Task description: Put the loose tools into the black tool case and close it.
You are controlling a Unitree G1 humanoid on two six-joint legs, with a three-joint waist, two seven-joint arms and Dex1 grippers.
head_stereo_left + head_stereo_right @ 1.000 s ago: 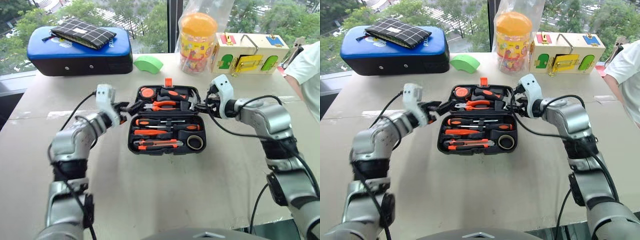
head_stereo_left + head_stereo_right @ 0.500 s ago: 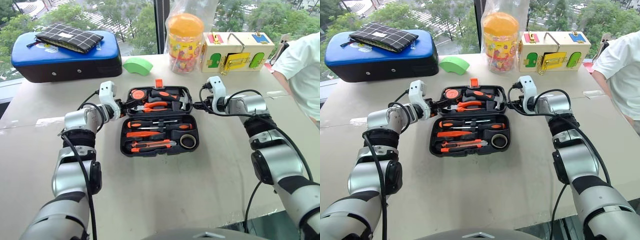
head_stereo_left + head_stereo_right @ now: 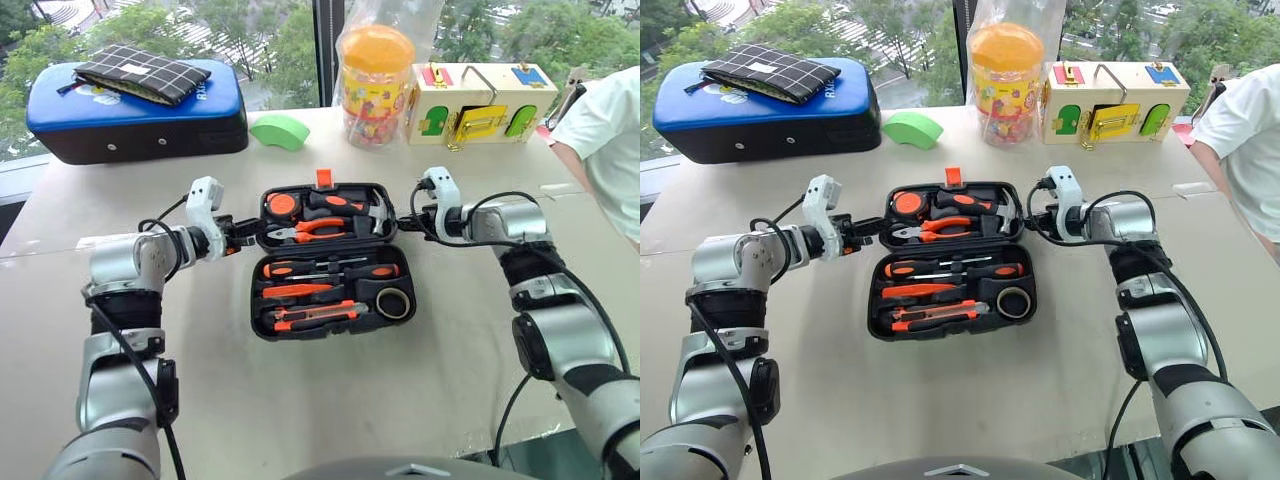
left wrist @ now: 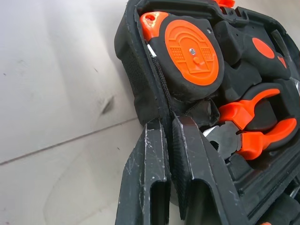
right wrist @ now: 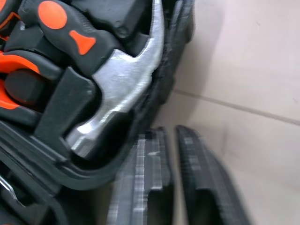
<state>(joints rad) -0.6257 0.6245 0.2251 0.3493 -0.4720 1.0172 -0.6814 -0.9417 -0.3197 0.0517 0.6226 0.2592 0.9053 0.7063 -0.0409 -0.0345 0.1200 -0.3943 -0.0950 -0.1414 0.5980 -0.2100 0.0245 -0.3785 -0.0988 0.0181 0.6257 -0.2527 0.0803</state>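
My left gripper [image 3: 238, 239] has its 2 fingers slightly apart, with the left rim of the black tool case [image 3: 330, 258] between them, just beside the orange tape measure [image 4: 192, 58]. My right gripper [image 3: 408, 214] is at the opposite rim, close to the steel hammer head [image 5: 123, 93]; its fingers stand with a narrow gap, and they hold nothing that I can see.

The case lies open on the table [image 3: 300, 400] between my 2 hands. From the left gripper it is at 3 o'clock, from the right gripper at 9 o'clock. The far half carries the orange clasp tab [image 3: 324, 179] at 12 o'clock; the near half, toward 6 o'clock, holds the screwdrivers [image 3: 315, 270], the cutter [image 3: 312, 314] and the black tape ring [image 3: 392, 303] in their recesses. I see no tools lying loose outside.

I judge that only closing remains. The hinge runs from 9 to 3 o'clock across the middle, so the far half should fold toward 6 o'clock. Both grippers are about equally near this far half.
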